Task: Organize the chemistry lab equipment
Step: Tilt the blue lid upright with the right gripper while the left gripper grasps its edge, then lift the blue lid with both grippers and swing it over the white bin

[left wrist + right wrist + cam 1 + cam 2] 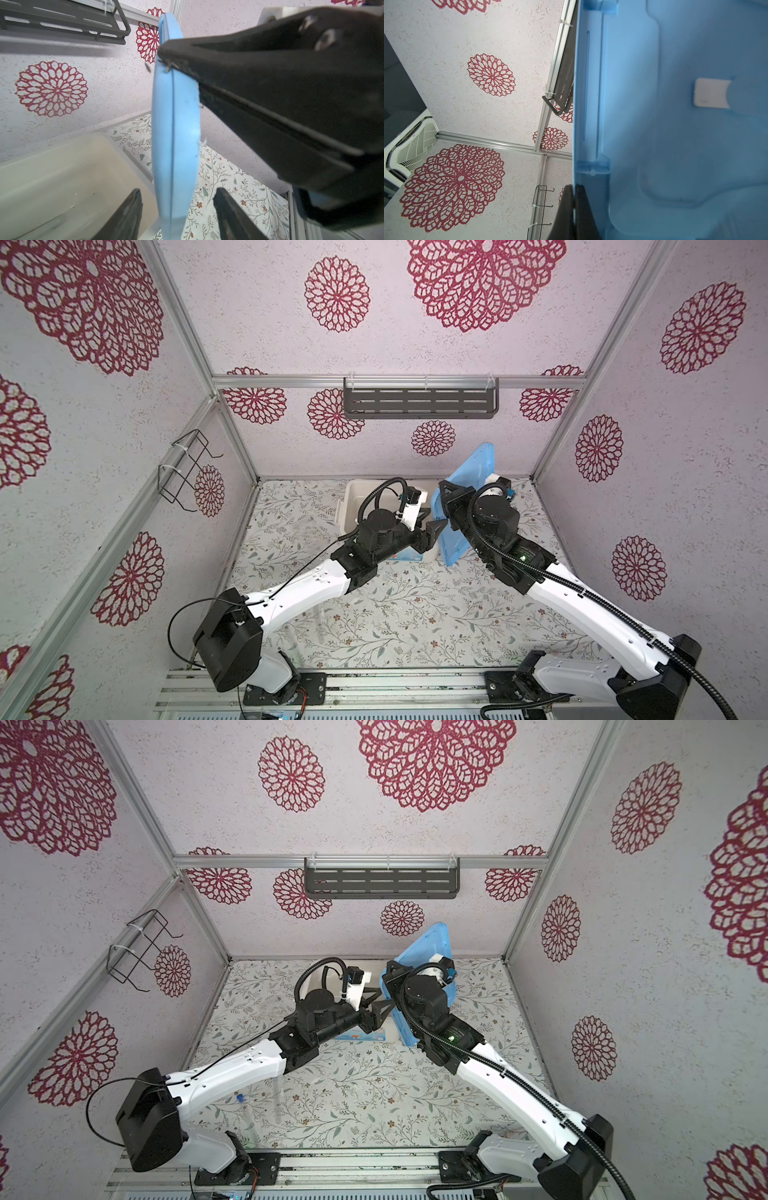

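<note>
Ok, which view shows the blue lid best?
A top view: the blue lid shows nearly whole, tilted up on edge, partly hidden by the right arm. In the left wrist view the lid is edge-on only; the right wrist view crops one face close up, with the right hand pinching its rim.

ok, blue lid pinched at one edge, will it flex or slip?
Likely stiff: the lid stands on edge from the right gripper's rim pinch with no visible sag. Probably light, being thin moulded plastic. It is smooth and held off-centre, so it may pivot; the left gripper straddles its edge, jaws not visibly touching.
</note>
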